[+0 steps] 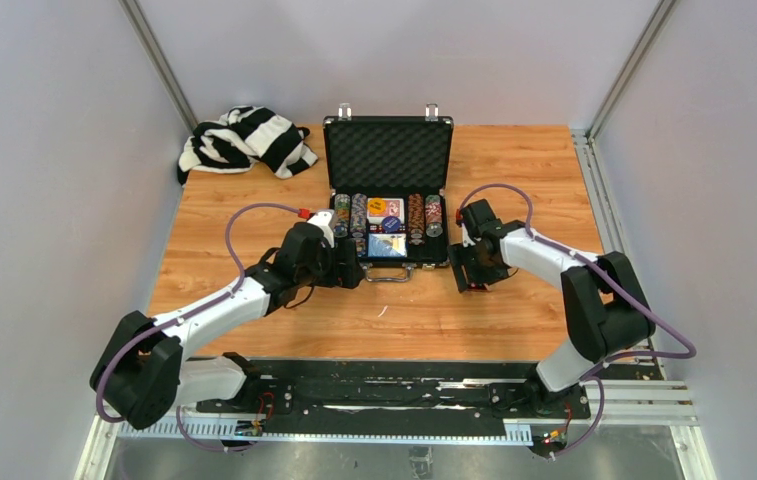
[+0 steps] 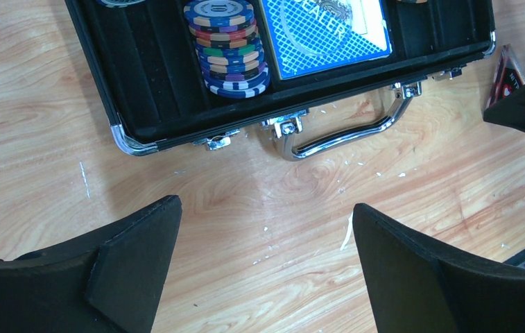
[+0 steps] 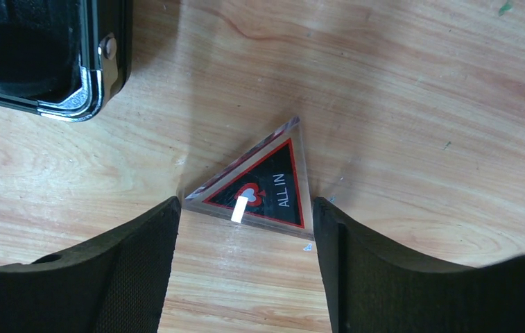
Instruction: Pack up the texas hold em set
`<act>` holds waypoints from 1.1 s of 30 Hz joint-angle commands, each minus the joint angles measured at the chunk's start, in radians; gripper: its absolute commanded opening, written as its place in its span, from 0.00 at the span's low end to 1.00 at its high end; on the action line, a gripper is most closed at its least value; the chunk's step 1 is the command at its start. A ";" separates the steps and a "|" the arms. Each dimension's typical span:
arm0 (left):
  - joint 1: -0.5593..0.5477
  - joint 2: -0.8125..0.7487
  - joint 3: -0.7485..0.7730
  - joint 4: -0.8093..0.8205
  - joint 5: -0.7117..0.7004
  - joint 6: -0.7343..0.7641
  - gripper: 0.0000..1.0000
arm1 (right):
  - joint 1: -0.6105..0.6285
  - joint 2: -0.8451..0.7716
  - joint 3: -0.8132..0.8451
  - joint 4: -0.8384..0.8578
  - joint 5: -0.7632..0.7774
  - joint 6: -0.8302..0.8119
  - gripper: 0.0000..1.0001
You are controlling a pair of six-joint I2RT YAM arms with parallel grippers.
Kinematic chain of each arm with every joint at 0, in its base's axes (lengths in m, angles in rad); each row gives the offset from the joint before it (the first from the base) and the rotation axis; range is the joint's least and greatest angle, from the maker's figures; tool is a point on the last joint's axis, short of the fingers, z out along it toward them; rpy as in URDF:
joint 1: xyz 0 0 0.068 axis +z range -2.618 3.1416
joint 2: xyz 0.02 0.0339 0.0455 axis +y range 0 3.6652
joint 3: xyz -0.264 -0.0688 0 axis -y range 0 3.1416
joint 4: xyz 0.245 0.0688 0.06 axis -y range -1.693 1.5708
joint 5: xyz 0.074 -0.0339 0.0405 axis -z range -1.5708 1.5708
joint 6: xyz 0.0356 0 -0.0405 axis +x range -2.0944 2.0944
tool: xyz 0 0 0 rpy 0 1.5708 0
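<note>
The black briefcase point(image 1: 387, 150) stands open at the table's middle back with its foam lid up. Rows of poker chips point(image 1: 358, 213) and a blue card deck point(image 1: 387, 245) lie inside. The left wrist view shows the chips point(image 2: 228, 45), the deck point(image 2: 325, 28) and the silver handle point(image 2: 346, 132). My left gripper point(image 1: 352, 270) point(image 2: 266, 208) is open and empty over bare wood in front of the case. My right gripper point(image 1: 461, 268) point(image 3: 245, 205) is open, its fingertips flanking a triangular "ALL IN" plaque point(image 3: 266, 187) lying on the wood right of the case.
A black-and-white striped cloth point(image 1: 244, 140) lies at the back left. The case's front right corner point(image 3: 82, 97) is just left of my right gripper. Grey walls close in the left, right and back of the table point(image 1: 514, 310).
</note>
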 commanded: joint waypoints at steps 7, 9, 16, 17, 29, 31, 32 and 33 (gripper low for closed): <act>-0.007 -0.026 0.019 0.009 -0.013 0.017 0.98 | -0.012 0.035 0.015 -0.050 0.037 0.007 0.62; -0.008 -0.028 0.019 0.008 -0.014 0.017 0.98 | -0.012 0.037 0.017 -0.052 0.045 0.011 0.60; -0.007 -0.034 0.022 0.000 -0.018 0.019 0.98 | -0.003 -0.005 0.011 -0.046 0.060 0.019 0.56; -0.008 -0.034 0.022 0.000 -0.019 0.019 0.98 | -0.001 -0.020 0.014 -0.048 0.061 0.018 0.56; -0.007 -0.037 0.024 -0.004 -0.028 0.011 0.98 | 0.043 -0.083 0.166 -0.113 0.079 0.000 0.55; -0.007 -0.040 0.023 -0.007 -0.042 -0.006 0.99 | 0.068 -0.060 0.223 -0.126 0.089 -0.007 0.55; -0.007 -0.042 0.022 -0.009 -0.047 -0.012 0.99 | 0.081 -0.041 0.254 -0.134 0.094 -0.011 0.55; -0.006 -0.044 0.022 -0.012 -0.053 -0.017 1.00 | 0.095 -0.022 0.290 -0.142 0.097 -0.012 0.55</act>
